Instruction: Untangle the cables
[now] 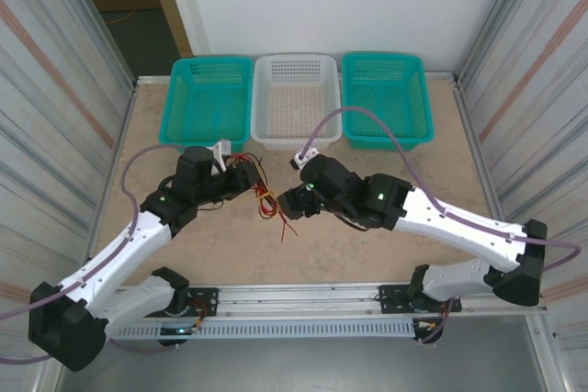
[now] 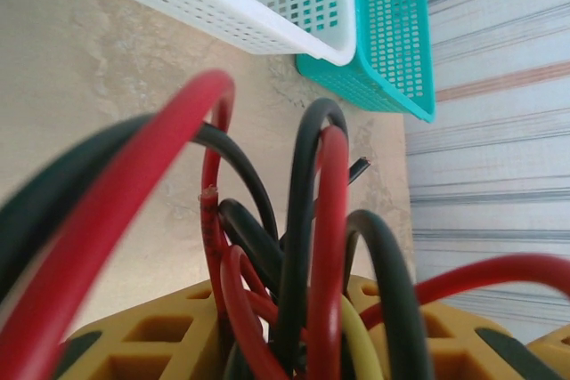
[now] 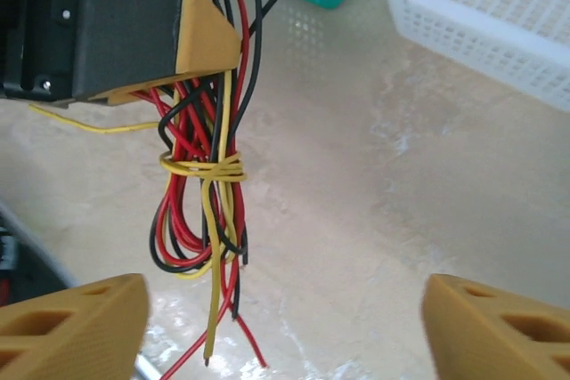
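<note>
My left arm reached in from 7 o'clock of the table [image 1: 367,254], elbow bent, and my left gripper [image 1: 241,179] pointed toward 3 o'clock near the middle. It was clamped narrow on the cables [image 1: 267,201], pinching the upper part of the bundle between its yellow fingers [image 2: 160,344]. My right arm came in from 4 o'clock. My right gripper [image 3: 285,318] faced the left one from just beside it, its jaws spread wide with nothing between them.

The cables hung from my left gripper toward the tabletop: thin red, black and pale yellow wires, looped and crossing one another. A yellow tie [image 3: 203,166] cinched them partway down. Below it the loops sagged and loose ends trailed toward 6 o'clock. The white basket [image 1: 296,98] sat at 12 o'clock, with the left teal basket [image 1: 211,98] at 11 and the right teal basket [image 1: 386,98] at 1.
</note>
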